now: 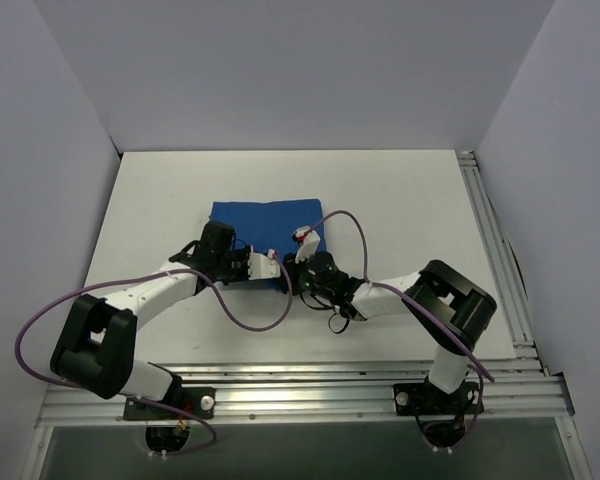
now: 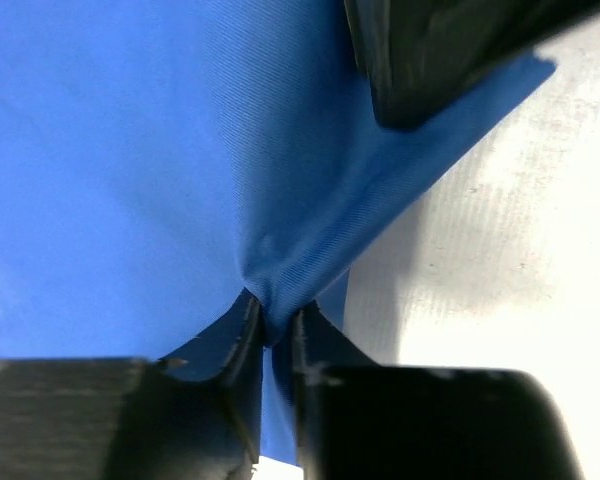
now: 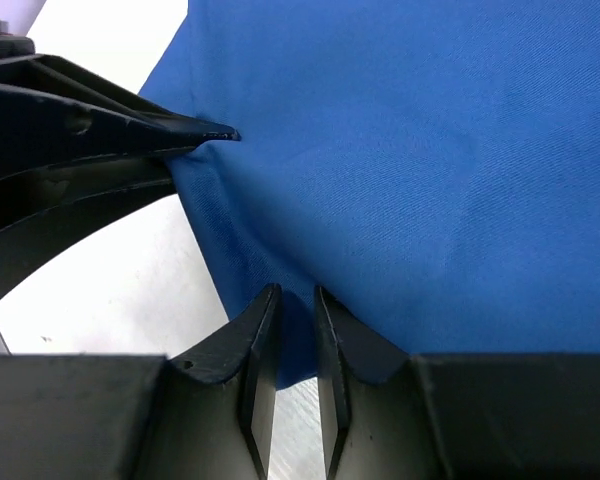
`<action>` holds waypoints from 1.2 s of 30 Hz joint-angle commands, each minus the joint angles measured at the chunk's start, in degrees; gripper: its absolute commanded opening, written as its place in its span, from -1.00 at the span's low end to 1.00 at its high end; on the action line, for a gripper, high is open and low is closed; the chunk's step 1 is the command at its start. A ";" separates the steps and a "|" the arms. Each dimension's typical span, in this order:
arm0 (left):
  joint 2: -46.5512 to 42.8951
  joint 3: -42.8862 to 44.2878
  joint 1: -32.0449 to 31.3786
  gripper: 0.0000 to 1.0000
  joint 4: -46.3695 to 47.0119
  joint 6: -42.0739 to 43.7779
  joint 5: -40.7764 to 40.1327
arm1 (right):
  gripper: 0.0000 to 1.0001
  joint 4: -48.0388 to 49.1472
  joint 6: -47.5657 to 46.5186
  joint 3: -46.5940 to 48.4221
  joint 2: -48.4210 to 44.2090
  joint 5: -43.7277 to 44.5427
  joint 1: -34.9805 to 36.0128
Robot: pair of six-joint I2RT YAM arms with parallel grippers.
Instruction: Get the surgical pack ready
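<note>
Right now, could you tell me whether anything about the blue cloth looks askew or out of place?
Nothing spilled or torn. The blue cloth is only puckered into a ridge at its near edge, where the left end effector pinches it; the right end effector grips the same edge.

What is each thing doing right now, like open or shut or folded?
blue cloth, lying as a rectangle on the table, near edge pinched into ridges.
left gripper, jaws shut on the blue cloth's edge.
right gripper, jaws shut on the blue cloth's edge.
</note>
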 commanded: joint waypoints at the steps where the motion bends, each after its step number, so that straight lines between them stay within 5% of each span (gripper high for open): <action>1: -0.63 2.82 -0.26 -0.82 1.17 -2.76 -0.25 | -0.68 -1.23 3.92 2.81 1.99 0.07 -0.56; 2: -0.80 3.08 -0.26 -0.95 1.26 -3.20 -0.60 | -0.70 -1.05 6.80 2.73 2.34 0.16 -0.82; 8: -1.60 3.44 -0.26 -0.92 6.69 -9.69 -2.80 | -0.70 1.32 13.77 2.37 5.77 0.15 -1.97; 12: -1.60 4.49 -0.26 -0.34 5.57 -11.11 -2.28 | -0.70 0.88 14.92 3.87 6.30 1.56 -2.14; 15: -1.77 4.67 -0.26 -0.29 5.39 -11.29 -3.06 | -0.71 0.27 14.92 3.96 5.25 2.26 -2.23; 18: -1.86 5.02 -0.26 -0.43 5.04 -11.55 -3.42 | -0.71 -1.14 15.44 3.52 4.19 3.32 -2.15; 21: -1.77 6.16 -0.34 -0.93 3.37 -11.90 -1.93 | -0.71 -2.71 16.76 4.65 4.54 3.06 -2.15; 36: -3.09 8.35 0.27 -0.95 5.74 -18.40 1.59 | -0.73 7.91 25.90 8.52 9.37 11.24 -2.94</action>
